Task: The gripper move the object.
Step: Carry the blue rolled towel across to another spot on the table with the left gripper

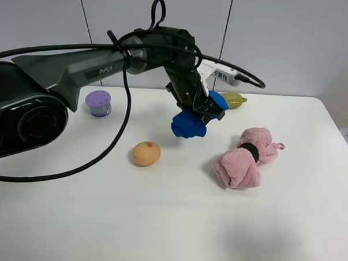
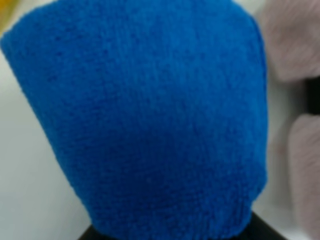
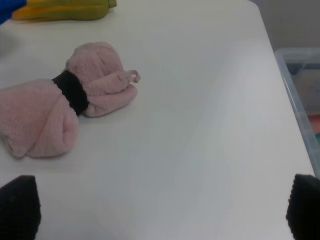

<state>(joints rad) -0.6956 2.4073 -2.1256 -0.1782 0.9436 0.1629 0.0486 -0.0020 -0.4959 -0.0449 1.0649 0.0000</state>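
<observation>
My left gripper [image 1: 205, 111] is shut on a blue cloth [image 1: 188, 126] and holds it above the white table [image 1: 158, 222], behind the middle. In the left wrist view the blue cloth [image 2: 145, 115] fills the frame and hides the fingers. A pink rolled towel with a black band [image 1: 245, 157] lies on the table to the right of the cloth, and also shows in the right wrist view [image 3: 65, 105] and the left wrist view [image 2: 295, 45]. My right gripper [image 3: 160, 210] is open and empty, out of the exterior view, with the pink towel ahead of it.
An orange round fruit [image 1: 146, 153] lies left of centre. A purple cup [image 1: 98, 103] stands at the back left. A yellow-green fruit [image 1: 233, 100] lies at the back behind the left gripper. A clear plastic bin [image 3: 300, 85] sits beyond the table's right edge.
</observation>
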